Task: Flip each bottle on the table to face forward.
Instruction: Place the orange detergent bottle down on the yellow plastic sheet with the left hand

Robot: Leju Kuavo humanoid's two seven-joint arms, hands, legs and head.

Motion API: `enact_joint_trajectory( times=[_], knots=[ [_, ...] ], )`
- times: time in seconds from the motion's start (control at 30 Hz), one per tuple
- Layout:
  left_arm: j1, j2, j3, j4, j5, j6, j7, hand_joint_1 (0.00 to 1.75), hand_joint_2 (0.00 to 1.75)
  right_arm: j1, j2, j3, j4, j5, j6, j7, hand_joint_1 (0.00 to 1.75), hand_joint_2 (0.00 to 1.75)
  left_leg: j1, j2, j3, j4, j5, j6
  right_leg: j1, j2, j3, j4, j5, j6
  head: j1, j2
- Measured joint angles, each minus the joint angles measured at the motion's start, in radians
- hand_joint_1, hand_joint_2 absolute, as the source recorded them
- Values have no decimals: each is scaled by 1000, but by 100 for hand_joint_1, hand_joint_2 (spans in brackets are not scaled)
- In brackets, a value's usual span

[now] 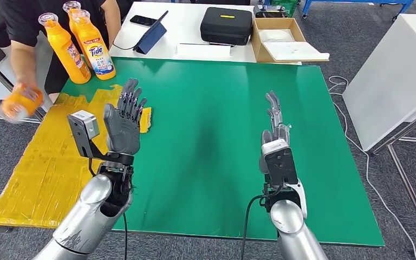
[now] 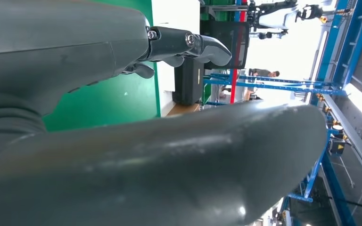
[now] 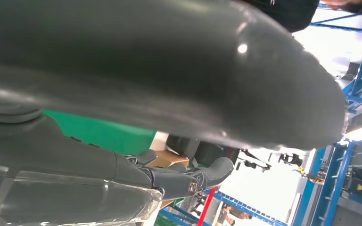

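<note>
Head view showed both hands raised above the green table (image 1: 211, 162) with nothing in them. The left hand (image 1: 124, 122) stood upright, fingers spread and empty, just beside the yellow taped mat (image 1: 43, 173). The right hand (image 1: 273, 135) was held edge-on over the right part of the table, fingers straight and apart, also touching nothing.

Three orange bottles (image 1: 89, 46) stood close together at the far left corner of the table, well apart from either hand; one showed its label toward the robot, how the other two were turned I could not tell. A person (image 1: 27, 32) stood just behind them, holding another bottle (image 1: 19, 103), blurred, off the table's left edge.

The step in hand seemed to be waiting for a bottle to be set down. To do it well, the left hand should probably stay spread and clear until the person's arm had left, then close round a bottle's body, not its neck, and turn it upright without tipping its neighbours.
</note>
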Motion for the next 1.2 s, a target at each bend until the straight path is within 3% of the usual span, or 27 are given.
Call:
enact_joint_trajectory(
  times=[0.7,1.0,1.2],
  knots=[
    [-19,-19,-10,36,-3,6,0,0,0,-8,8,3,33,-1,-8,0,0,0,0,0,0,0,0,0,0,0,0,0,0,0,0,0],
    [-52,-50,-4,87,-110,51,-8,0,0,1,5,3,10,20,-96,-6,0,0,0,0,0,0,0,0,0,0,0,0,0,0,0,0],
    [-54,-52,13,109,-130,19,-16,0,0,-4,-2,14,0,-34,-64,-27,0,0,0,1,0,0,0,0,0,0,0,0,0,0,0,0]
  ],
)
